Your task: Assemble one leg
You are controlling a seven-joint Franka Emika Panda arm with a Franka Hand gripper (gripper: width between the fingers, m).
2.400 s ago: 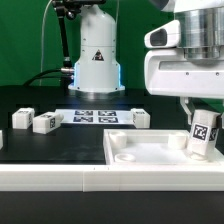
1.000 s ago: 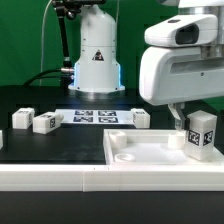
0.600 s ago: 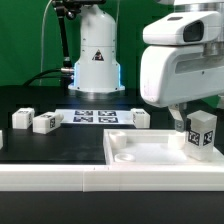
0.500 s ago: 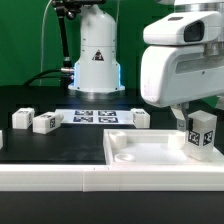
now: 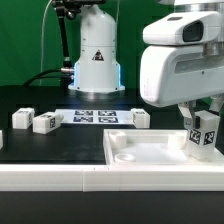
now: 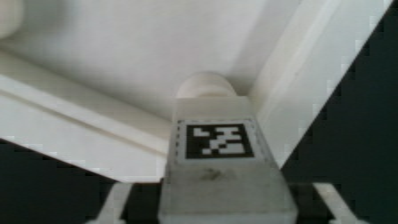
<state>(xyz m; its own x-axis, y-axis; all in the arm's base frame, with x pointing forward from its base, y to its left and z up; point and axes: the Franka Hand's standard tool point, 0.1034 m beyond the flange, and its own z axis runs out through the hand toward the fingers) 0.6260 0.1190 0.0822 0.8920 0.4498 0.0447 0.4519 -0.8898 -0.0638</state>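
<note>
A leg (image 5: 204, 131) stands upright in the corner socket of the large white panel (image 5: 140, 152) at the exterior view's right, its tag facing the camera. My gripper (image 5: 202, 112) is around the leg's top, one finger on each side. In the wrist view the leg (image 6: 217, 150) stands with its foot at the panel's round socket (image 6: 214, 84). Both fingers (image 6: 118, 198) touch the leg's sides, so the gripper is closed on it. Three more legs lie on the black table: two at the left (image 5: 20, 118) (image 5: 45, 122) and one behind the panel (image 5: 140, 118).
The marker board (image 5: 95, 116) lies at the middle back in front of the robot base (image 5: 95, 60). A white rail (image 5: 60, 178) runs along the table's front edge. The panel's raised rim (image 6: 107, 95) runs beside the socket.
The wrist has turned since 2.4 s ago with the gripper open around the leg. In the last half second the leg's face turned slightly; the other legs have not moved.
</note>
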